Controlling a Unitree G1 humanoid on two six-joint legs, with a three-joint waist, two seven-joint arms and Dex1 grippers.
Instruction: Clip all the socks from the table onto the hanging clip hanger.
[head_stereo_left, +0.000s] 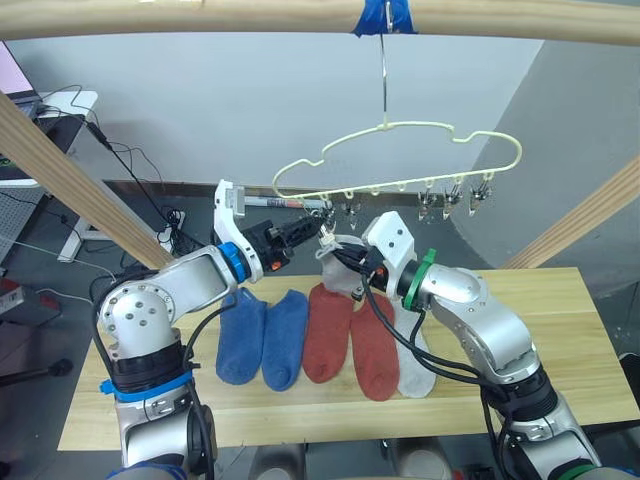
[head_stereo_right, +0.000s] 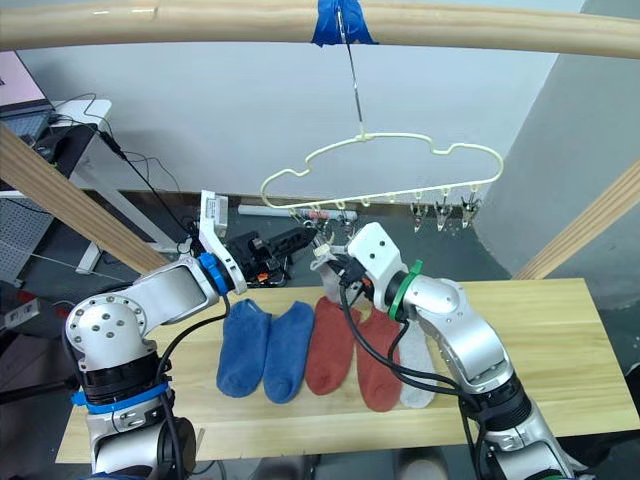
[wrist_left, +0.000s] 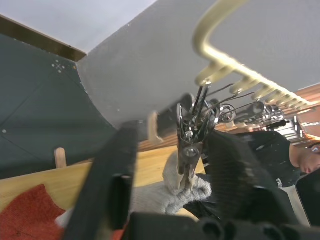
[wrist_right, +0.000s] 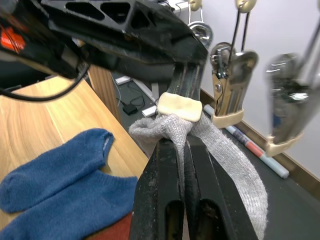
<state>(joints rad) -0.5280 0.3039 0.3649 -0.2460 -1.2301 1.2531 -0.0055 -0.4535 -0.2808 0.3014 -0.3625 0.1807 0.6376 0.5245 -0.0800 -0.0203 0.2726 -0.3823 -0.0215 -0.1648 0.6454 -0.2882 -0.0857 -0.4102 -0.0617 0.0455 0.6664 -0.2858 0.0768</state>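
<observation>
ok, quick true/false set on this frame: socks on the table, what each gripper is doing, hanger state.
1. Two blue knit socks lie side by side on the pale wood table. True.
2. The right gripper is shut on a light grey sock. True.
3. The cream wire clip hanger lies flat on the table. False: it hangs by its hook from the wooden pole.
4. The left gripper holds a rust-red sock. False: both rust-red socks lie on the table.

I see the grey sock (wrist_right: 220, 145) is a rough, fuzzy knit, and the blue socks (wrist_right: 65, 175) a finer matt knit. The clips (wrist_right: 230, 75) are shiny metal with cream plastic tips. The table (head_stereo_left: 560, 340) is pale matt wood with grain. The clip hanger (head_stereo_left: 400, 160) looks smooth cream-coated wire.
</observation>
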